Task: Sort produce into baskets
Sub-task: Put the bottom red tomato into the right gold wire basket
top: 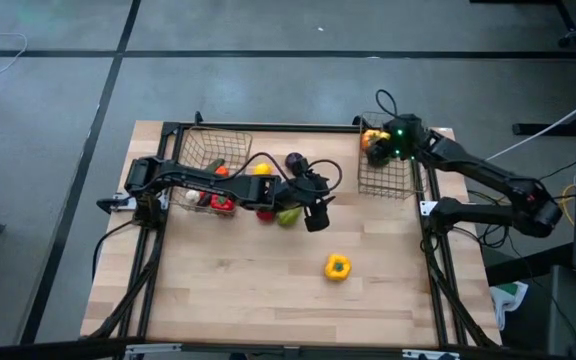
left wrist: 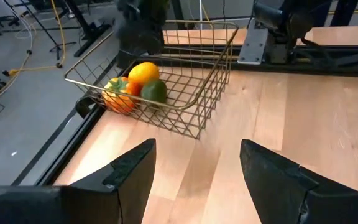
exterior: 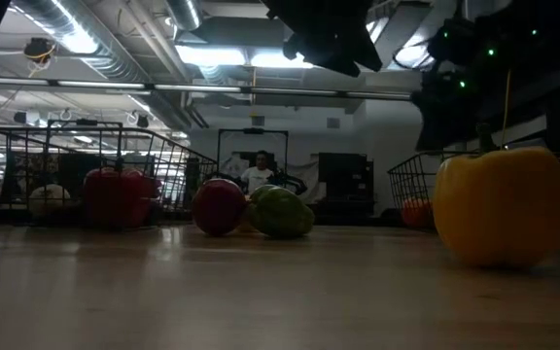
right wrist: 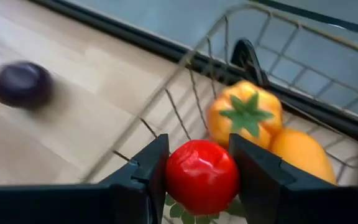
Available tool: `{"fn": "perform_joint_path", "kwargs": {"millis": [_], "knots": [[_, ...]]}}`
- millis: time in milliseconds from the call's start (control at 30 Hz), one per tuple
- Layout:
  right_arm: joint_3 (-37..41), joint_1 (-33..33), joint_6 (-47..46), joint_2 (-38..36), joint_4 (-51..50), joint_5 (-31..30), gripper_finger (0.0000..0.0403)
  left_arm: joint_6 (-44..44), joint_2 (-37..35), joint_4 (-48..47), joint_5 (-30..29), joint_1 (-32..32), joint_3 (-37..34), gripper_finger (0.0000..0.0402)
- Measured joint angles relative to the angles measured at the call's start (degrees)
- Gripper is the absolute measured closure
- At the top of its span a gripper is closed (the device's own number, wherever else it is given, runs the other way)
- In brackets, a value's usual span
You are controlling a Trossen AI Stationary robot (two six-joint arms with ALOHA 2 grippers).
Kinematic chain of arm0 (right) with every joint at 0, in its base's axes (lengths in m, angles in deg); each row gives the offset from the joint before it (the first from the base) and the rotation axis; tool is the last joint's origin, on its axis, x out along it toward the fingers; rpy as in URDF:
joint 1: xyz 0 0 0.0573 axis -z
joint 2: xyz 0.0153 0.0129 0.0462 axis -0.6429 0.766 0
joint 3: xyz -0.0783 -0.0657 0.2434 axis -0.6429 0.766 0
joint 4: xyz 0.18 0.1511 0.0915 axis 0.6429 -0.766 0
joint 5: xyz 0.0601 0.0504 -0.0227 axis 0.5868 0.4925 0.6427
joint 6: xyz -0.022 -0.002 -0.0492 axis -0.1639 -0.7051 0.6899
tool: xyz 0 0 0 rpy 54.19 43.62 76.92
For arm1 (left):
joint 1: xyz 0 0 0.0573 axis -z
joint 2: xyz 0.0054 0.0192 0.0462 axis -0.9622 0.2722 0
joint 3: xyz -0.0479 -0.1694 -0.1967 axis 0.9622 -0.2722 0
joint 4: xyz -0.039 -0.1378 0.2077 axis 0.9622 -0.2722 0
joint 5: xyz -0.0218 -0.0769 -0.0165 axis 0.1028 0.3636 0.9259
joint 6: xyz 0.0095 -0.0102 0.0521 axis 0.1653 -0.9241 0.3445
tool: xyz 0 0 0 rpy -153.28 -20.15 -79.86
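We note two wire baskets at the far side of the table (top: 268, 300): the left basket (top: 208, 160) near the far left corner, the right basket (top: 386, 175) near the far right corner. The right gripper (right wrist: 199, 177) hangs over the right basket, its two dark fingers closed on a red tomato (right wrist: 201, 174) with a green leafy base; just beyond it in the basket we see an orange pepper (right wrist: 245, 118) with a green stem and an orange fruit (right wrist: 303, 155) touching it. The left wrist view shows a green piece (left wrist: 154, 92) in that basket too. The left gripper (top: 316, 215) sits above the middle of the table, fingers (left wrist: 129, 180) parted and holding nothing, bare wood between them. A yellow pepper (top: 337, 266) rests alone on the table, on the near side of the left gripper and well apart from both baskets. Beside the left arm lie a red piece (exterior: 219, 206) and a green piece (exterior: 282, 214), touching each other, with a purple eggplant (top: 295, 161) farther back between the baskets. More produce sits in the left basket, a red pepper (exterior: 117, 197) among it. In the low view a person (exterior: 258, 173) stands in the room far behind the table
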Motion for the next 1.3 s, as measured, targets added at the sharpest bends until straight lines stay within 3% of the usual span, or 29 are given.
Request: {"fn": "perform_joint_path", "kwargs": {"millis": [300,567,1300], "knots": [[6.3,4.5,2.0,0.0,1.7,-6.1,0.0251,-0.1,0.0,0.1,-0.1,0.0,0.0,0.0171],[9.9,8.2,1.8,0.4,11.0,-5.8,0.0251,-0.1,0.0,0.1,-0.1,0.0,0.0,0.0171],[11.5,8.0,1.9,12.5,18.6,-10.1,0.0251,-0.1,0.0,0.1,-0.1,0.0,0.0,0.0171]]}}
